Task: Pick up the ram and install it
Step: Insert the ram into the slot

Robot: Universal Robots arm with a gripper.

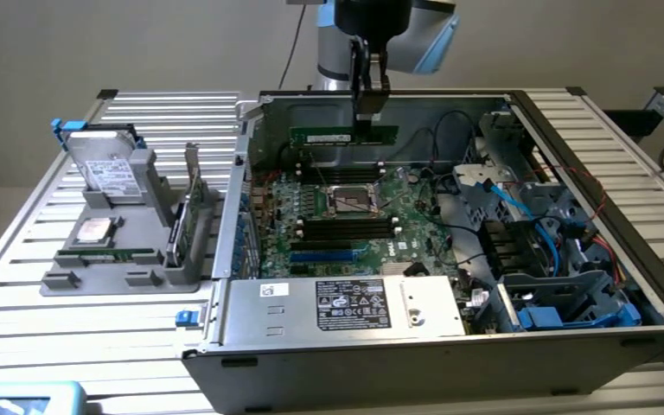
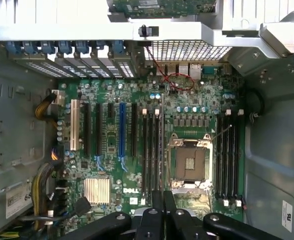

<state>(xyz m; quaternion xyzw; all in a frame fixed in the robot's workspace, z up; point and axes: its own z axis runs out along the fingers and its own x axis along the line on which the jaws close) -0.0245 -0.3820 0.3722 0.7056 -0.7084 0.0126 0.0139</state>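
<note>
Item: ram, a long, narrow green circuit-board stick with a small white label (image 1: 335, 136), held level and on edge in the air inside the open case. In the exterior view it hangs clear of the board at twelve o'clock from the processor socket. Holder: black two-finger gripper (image 1: 369, 114), clenched on the stick's upper edge, nearer the end toward the exterior view's right. In the wrist view the gripper (image 2: 162, 200) hangs over the black memory slots (image 2: 151, 150), which run just beside the square metal processor socket (image 2: 189, 162). Setting: a dark metal tower computer case (image 1: 424, 376) lying on its side with the panel off, showing a green motherboard (image 1: 332, 246) and a silver labelled power-supply box (image 1: 344, 304) at six o'clock from the socket. The case rests on a slatted aluminium table (image 1: 32, 328). Adjacent: a grey plastic tray (image 1: 90, 281) at nine o'clock from the case, carrying a silver hard drive (image 1: 107, 169), a small square silver processor chip (image 1: 96, 229), a second green stick (image 1: 107, 256) and an upright green expansion card (image 1: 197, 212).
</note>
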